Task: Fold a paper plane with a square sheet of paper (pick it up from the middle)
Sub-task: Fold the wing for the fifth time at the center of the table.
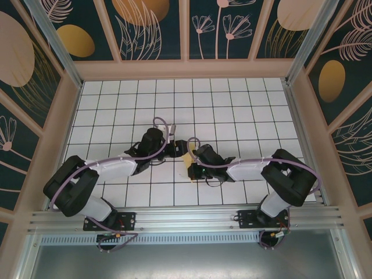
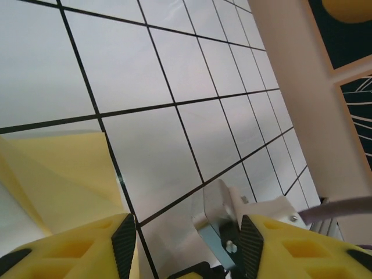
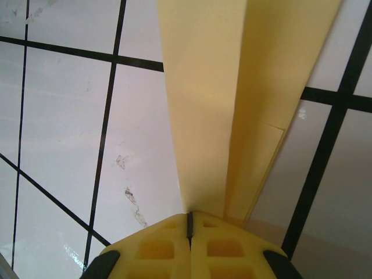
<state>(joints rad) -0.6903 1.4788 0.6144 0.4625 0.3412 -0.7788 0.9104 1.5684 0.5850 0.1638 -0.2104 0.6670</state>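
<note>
My right gripper (image 3: 189, 224) is pressed shut on the paper plane (image 3: 203, 104). It pinches the plane at its middle fold, and the long yellow shape reaches out over the white table (image 3: 58, 116). My left gripper (image 2: 186, 247) has its fingers spread with nothing between them, just beside the paper. I think the folding is almost done. Next I must close my left gripper on the paper's edge, without bending the wings.

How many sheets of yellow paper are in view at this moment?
1. The folded yellow paper sits between the arms, pinched in the right gripper's shut fingers; its edge lies beside the left gripper's open fingers. More could be hidden under the arms.
</note>
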